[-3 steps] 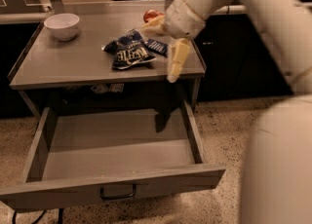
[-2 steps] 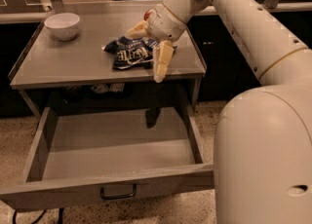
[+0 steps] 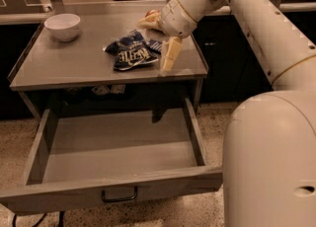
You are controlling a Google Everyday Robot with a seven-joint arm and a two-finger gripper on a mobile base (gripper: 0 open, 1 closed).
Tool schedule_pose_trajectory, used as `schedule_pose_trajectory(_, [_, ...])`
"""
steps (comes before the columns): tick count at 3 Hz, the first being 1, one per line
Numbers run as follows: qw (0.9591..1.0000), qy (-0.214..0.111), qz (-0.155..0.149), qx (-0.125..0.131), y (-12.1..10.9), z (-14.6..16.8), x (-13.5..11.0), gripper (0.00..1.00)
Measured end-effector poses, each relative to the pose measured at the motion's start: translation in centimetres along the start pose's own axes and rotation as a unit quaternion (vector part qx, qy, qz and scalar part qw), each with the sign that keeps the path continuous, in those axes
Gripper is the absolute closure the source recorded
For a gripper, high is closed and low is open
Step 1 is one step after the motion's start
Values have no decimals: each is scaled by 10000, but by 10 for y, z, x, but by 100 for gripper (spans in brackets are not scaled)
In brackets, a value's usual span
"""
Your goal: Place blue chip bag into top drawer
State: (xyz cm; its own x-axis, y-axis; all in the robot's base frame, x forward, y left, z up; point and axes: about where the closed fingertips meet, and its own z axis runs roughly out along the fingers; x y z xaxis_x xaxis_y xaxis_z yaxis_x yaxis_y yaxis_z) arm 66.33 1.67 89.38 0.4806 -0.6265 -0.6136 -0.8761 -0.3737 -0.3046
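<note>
Camera view: my gripper (image 3: 154,46), spread wide, hangs right of the blue chip bag (image 3: 129,54), perhaps touching it; the top drawer (image 3: 148,185) below the bag lies open.

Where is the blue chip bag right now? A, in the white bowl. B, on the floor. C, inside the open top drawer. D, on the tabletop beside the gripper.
D: the blue chip bag lies crumpled on the tabletop, with the open gripper at its right edge, and the pulled-out top drawer below does not hold it.
</note>
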Motion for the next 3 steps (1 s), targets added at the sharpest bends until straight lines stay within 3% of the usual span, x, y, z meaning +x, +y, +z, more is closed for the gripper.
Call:
schedule_pose_trajectory(1, [9988, -67, -7, 480, -34, -11, 21, 0])
schedule_pose_trajectory(2, [9968, -56, -128, 781, -49, -30, 15, 0])
schedule_pose_trajectory(3, [9968, -56, -128, 781, -49, -30, 15, 0])
